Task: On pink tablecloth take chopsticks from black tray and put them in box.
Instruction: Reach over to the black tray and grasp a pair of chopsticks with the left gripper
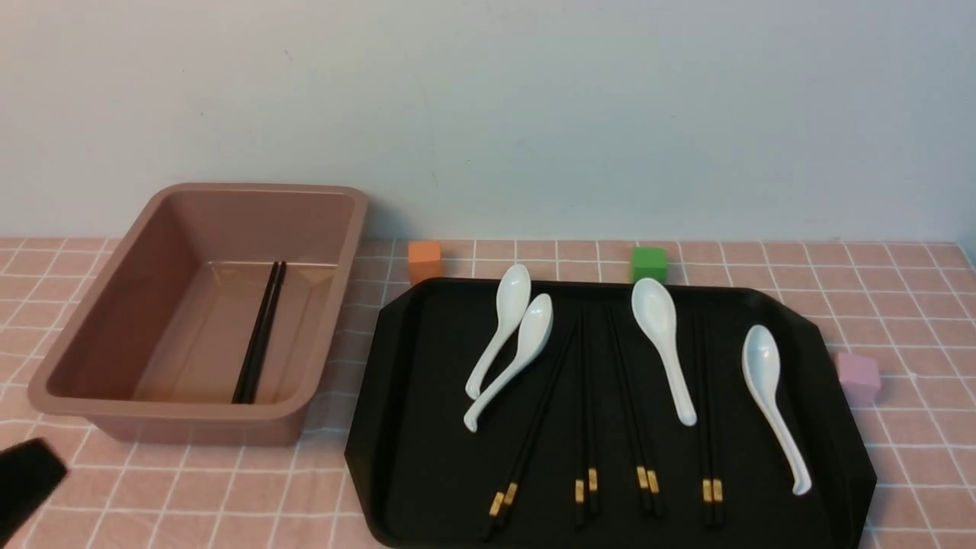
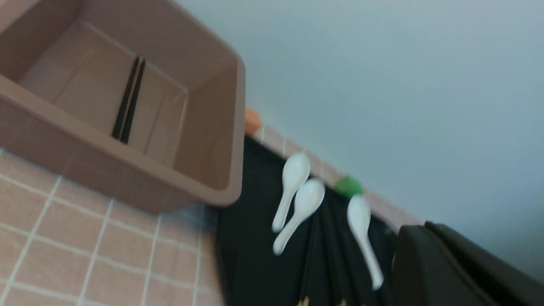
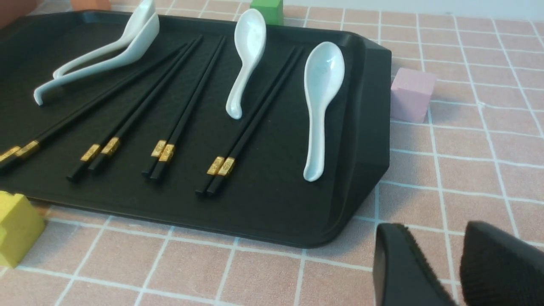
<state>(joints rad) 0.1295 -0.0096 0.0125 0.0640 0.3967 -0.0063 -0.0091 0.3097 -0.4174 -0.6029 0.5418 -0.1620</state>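
The left gripper, jaws together, hangs over the pink tablecloth with the box just ahead of it, one pair of chopsticks lying lengthwise on its floor. The right gripper, fingers apart, sits off the near right corner of the black tray, where four more pairs point their gold bands toward it among four white spoons; a pink cube stands farther ahead, beside the tray.
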